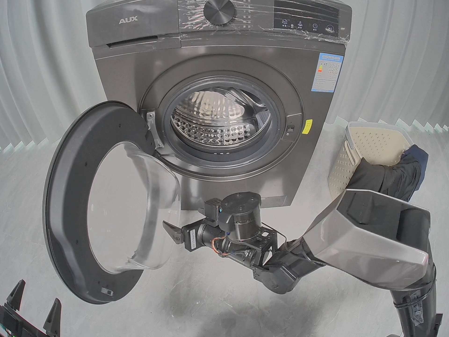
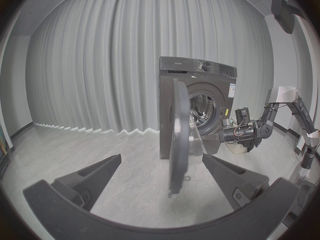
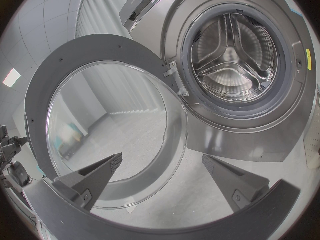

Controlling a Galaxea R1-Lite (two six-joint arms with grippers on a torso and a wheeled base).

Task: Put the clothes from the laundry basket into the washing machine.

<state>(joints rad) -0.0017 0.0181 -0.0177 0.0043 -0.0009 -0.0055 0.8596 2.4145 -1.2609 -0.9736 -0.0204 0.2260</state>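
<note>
The right gripper (image 3: 163,174) hangs low in front of the washing machine (image 1: 215,66) with its fingers spread wide and nothing between them, just beside the bulging glass of the open door (image 1: 75,202). The left gripper (image 2: 161,170) sits low and well off to the left, also wide open and empty, looking at the door edge-on. The clothes (image 1: 390,176), dark pieces, are draped over the near rim of the pale laundry basket (image 1: 374,141), which stands on the floor (image 1: 224,305) just to the right of the machine; none lie in the drum (image 1: 215,118), so the loading looks not yet begun. The likeliest trouble comes from the right arm's own pose: its hand is on the door side while the basket lies behind its elbow, so swinging across could knock the door glass or the machine's front panel. The basket looks light, and a pull on cloth hooked over its rim may tip or drag it. A long piece trailing from the grip could catch on the door hinge or the rubber ring at the opening and fall short. The door, swung open to the left, blocks the left arm's straight path to the drum. A grey curtain (image 1: 402,47) hangs behind.
</note>
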